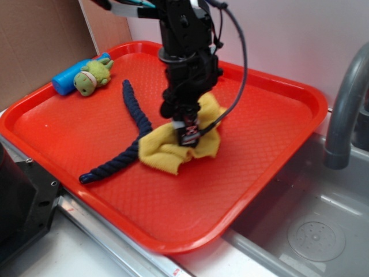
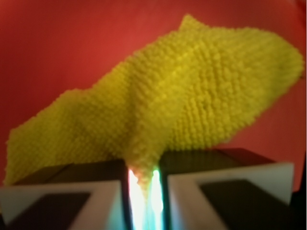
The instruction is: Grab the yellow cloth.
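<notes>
- We see the fingers clenched on a ridge of the yellow cloth, the fabric pinched into the narrow slit between them.
- The cloth lies bunched at the centre of the exterior frame, on the red tray.
- We judge the grasp made; the next move calls for a straight lift without losing the fold.
- A dark blue rope touches the cloth's left edge and could snag.
- A green plush frog and blue cylinder sit upper left; a sink and grey faucet lie right.
</notes>
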`<state>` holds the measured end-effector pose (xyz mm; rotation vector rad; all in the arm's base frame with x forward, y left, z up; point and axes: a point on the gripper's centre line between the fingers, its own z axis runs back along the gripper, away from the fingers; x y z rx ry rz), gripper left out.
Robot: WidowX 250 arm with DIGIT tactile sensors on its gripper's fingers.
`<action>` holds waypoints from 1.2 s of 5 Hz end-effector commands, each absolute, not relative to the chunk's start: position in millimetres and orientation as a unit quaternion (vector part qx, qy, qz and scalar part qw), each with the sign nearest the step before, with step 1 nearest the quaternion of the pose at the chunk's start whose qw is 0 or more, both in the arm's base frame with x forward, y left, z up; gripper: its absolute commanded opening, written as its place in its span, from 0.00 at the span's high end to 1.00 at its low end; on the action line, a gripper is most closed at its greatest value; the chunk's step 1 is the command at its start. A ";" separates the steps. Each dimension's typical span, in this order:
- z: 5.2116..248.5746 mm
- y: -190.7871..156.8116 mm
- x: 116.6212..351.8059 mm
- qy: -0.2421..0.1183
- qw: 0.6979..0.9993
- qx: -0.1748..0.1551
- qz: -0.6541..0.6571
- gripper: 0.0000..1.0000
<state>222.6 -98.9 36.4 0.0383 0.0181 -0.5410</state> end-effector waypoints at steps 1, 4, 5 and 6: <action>148.4 -86.4 187.7 0.007 0.996 0.062 -0.067 1.00; 227.6 -34.2 218.0 -0.028 0.994 0.072 0.071 1.00; 225.2 -15.5 242.5 -0.044 0.991 0.079 0.095 1.00; 216.8 -11.9 244.2 -0.040 0.993 0.064 0.095 1.00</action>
